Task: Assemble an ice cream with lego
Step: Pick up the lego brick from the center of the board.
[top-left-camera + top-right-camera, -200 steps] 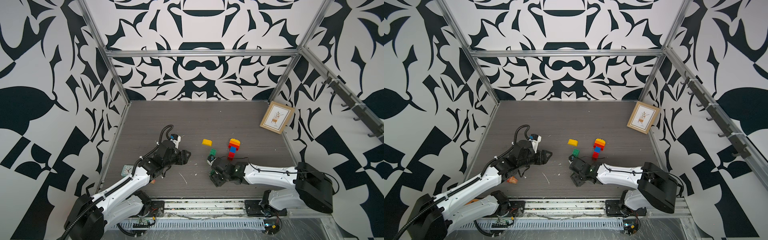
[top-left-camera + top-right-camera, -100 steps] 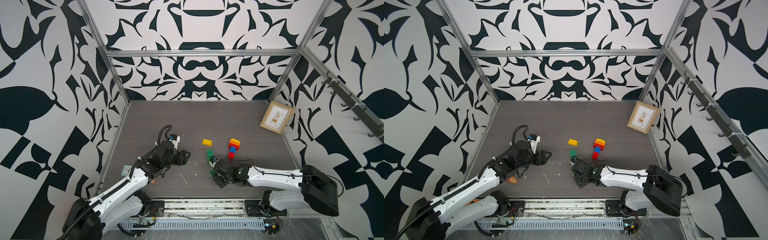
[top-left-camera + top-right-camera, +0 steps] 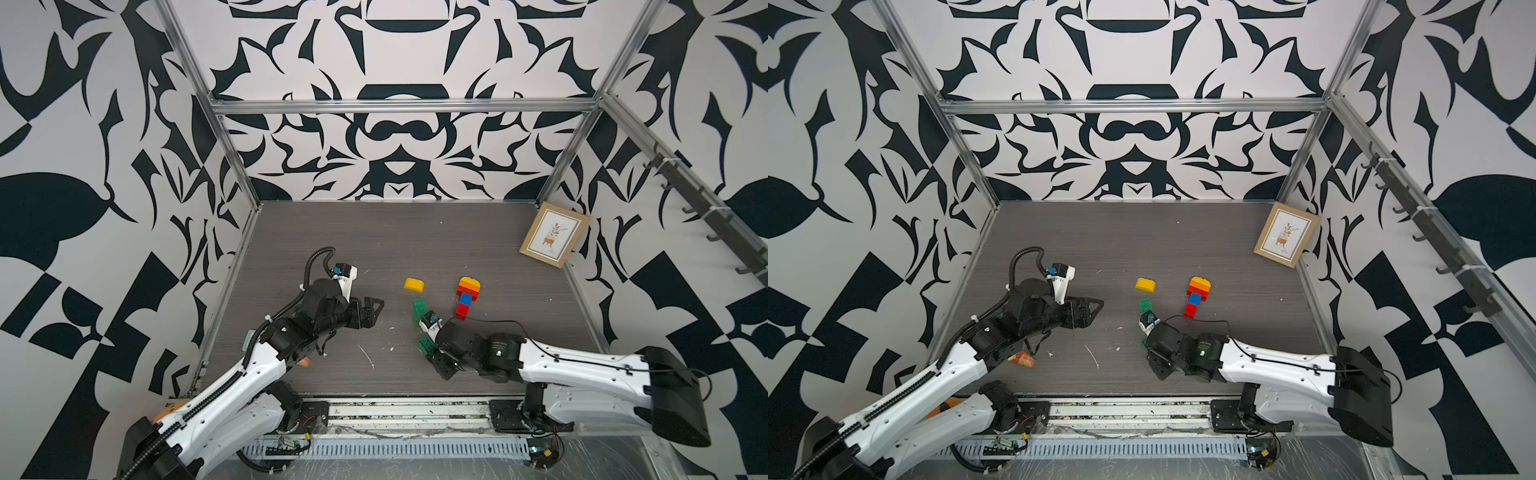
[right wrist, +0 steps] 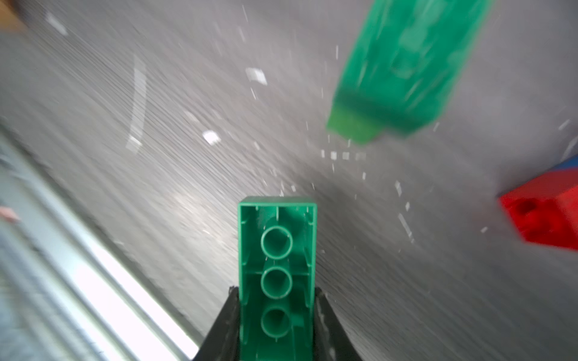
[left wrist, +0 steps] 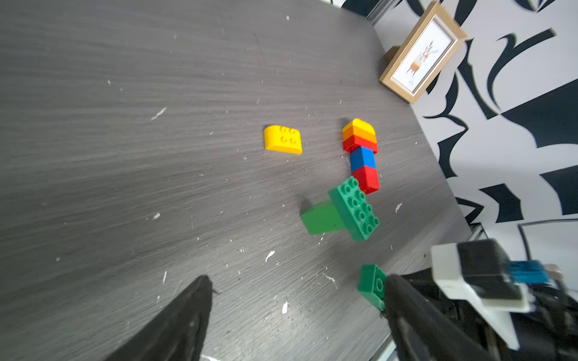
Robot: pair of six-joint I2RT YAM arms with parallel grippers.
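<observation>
Two fingers of the right gripper (image 4: 276, 292) clamp a green brick (image 4: 276, 247) by its long sides; it looks light, stiff, slick. The left gripper (image 5: 297, 281) gapes wide, empty.

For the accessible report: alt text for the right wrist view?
The right gripper grips a green brick, hollow underside toward the camera, against the grey table. Beyond lie a blurred green piece and a red brick.

Held green brick (image 4: 276, 275), green pair (image 5: 344, 209), yellow dome (image 5: 283, 139), colourful stack (image 5: 361, 156) lying
</observation>
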